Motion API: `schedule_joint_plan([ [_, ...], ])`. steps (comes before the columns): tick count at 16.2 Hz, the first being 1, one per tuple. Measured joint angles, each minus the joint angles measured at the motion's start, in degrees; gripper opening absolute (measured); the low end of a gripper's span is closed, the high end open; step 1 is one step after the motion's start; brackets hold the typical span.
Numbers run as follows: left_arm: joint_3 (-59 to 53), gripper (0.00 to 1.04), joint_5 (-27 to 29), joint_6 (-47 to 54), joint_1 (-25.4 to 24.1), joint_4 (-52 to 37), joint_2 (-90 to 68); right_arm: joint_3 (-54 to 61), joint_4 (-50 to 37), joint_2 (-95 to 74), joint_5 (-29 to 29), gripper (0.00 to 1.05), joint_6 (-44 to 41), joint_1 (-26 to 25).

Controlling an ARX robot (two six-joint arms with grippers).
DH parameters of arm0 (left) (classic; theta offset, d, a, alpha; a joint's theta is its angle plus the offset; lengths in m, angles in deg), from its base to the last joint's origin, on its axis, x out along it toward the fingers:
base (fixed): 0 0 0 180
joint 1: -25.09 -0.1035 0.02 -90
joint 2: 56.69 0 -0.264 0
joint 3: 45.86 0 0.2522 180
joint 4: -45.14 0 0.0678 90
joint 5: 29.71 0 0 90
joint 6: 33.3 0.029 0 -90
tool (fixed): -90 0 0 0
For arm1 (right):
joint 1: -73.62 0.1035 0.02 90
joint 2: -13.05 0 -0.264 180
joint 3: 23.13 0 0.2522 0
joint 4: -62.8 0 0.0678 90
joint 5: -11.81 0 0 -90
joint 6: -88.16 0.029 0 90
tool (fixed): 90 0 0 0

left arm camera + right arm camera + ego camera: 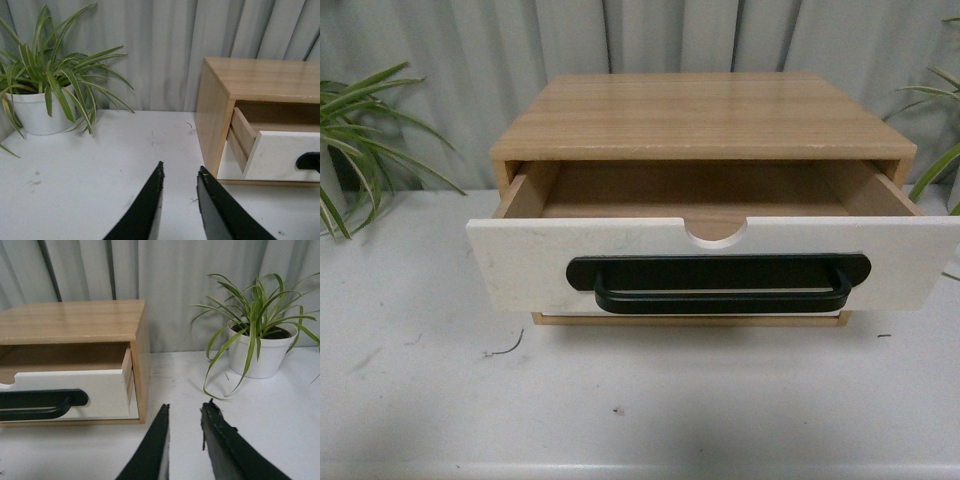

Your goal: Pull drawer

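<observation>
Both grippers' jaws parted, clear of drawer (712, 262).

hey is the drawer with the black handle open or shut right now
Open. The drawer juts forward out of the wooden cabinet, its light wood sides and bare inside showing behind the white front. Neither end effector touches it.

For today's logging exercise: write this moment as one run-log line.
drawer: pulled out, looks empty | left gripper: open, clear of cabinet | right gripper: open, holding nothing
</observation>
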Motion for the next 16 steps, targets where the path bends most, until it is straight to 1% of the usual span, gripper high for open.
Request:
schedule_joint_plan([
  [2,0.0,0.47,0.0,0.0,0.0,0.0,0.0,0.0,0.0,0.0,0.0,0.44,0.0,0.0],
  [4,0.0,0.71,0.0,0.0,0.0,0.0,0.0,0.0,0.0,0.0,0.0,0.69,0.0,0.0],
  [6,0.0,0.89,0.0,0.0,0.0,0.0,0.0,0.0,0.0,0.0,0.0,0.88,0.0,0.0],
  [7,0.0,0.99,0.0,0.0,0.0,0.0,0.0,0.0,0.0,0.0,0.0,0.98,0.0,0.0],
  [8,0.0,0.99,0.0,0.1,0.0,0.0,0.0,0.0,0.0,0.0,0.0,0.99,0.0,0.0],
  [9,0.0,0.97,0.0,0.1,0.0,0.0,0.0,0.0,0.0,0.0,0.0,0.97,0.0,0.0],
  [16,0.0,0.98,0.0,0.1,0.0,0.0,0.0,0.0,0.0,0.0,0.0,0.98,0.0,0.0],
])
